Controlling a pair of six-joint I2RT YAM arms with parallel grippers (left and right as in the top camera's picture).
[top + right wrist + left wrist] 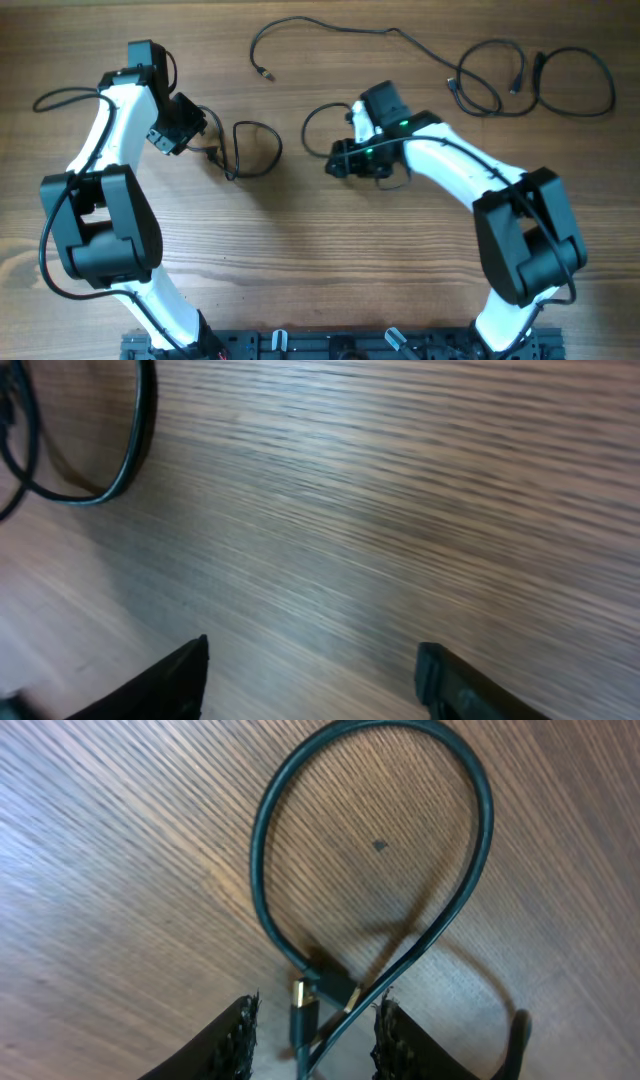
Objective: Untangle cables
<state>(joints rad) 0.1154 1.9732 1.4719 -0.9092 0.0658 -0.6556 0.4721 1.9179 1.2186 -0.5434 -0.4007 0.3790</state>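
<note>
Black cables (538, 68) on wood-grain table (300, 250); short loop (488, 820) crossing itself between left gripper's (315, 1025) spread jaws, plugs unpinched; right gripper (312, 660) over bare wood, jaws spread, gripping nothing; another loop (147, 410) just beside; longer ones along far edge.

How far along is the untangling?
Done: one looped cable lies apart from the others, at left. In hand: left gripper straddles its plug ends, jaws apart; right gripper is open and empty. Left: top-right cable bundle overlaps, not yet separated.
</note>
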